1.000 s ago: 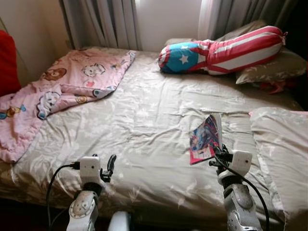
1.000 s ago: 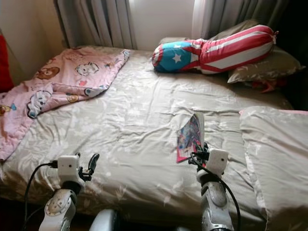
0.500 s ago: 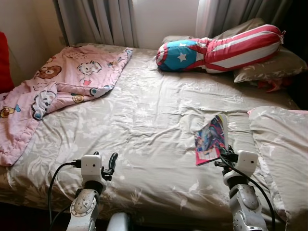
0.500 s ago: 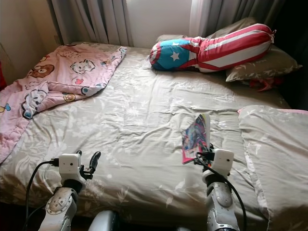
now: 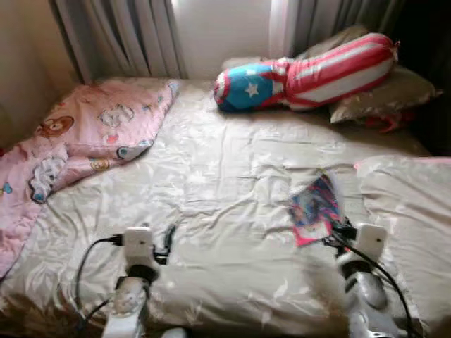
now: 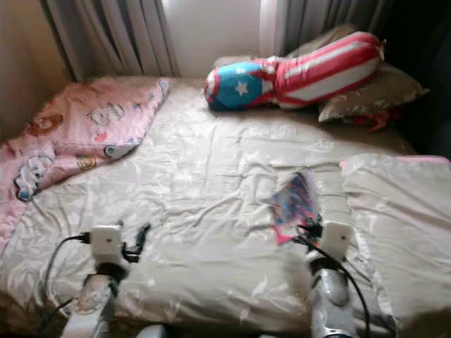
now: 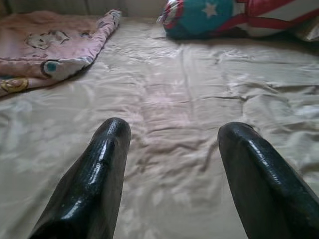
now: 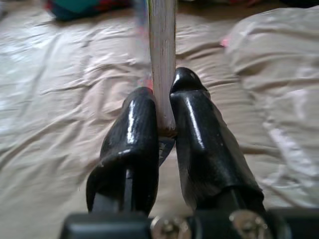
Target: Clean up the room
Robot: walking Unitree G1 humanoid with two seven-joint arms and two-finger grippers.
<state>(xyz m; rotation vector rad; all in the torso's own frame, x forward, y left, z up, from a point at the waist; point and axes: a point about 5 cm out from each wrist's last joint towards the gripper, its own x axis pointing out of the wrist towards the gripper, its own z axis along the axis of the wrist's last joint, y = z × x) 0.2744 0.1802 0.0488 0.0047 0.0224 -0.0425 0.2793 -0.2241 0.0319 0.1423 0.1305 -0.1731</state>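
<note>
Beige, creased bedding covered the bed (image 5: pixel 225 183) across the head views, with a pink cartoon blanket (image 5: pixel 77 141) bunched at the left of the frame and a star-and-stripe bolster (image 5: pixel 303 74) lying against grey pillows (image 5: pixel 384 95) at the upper right. My right gripper (image 5: pixel 331 231), low at the right of the frame, held a colourful booklet (image 5: pixel 315 210) upright above the sheet, beside a folded beige duvet (image 5: pixel 409 211) at the right edge. My left gripper (image 5: pixel 169 239) hung low at the left over bare bedding, carrying nothing.

In the left wrist view my fingers (image 7: pixel 94 174) stood well apart, with only sheet between them and the pink blanket at the upper left.

In the right wrist view my two fingers (image 8: pixel 139 129) were pressed against the booklet's (image 8: pixel 162 64) thin edge, which rose between them.

I judged the step to be carrying the booklet over the bed; the next move called for a steady clamp and a proper place to set it down, since the pinch was narrow and the pages could slip.
</note>
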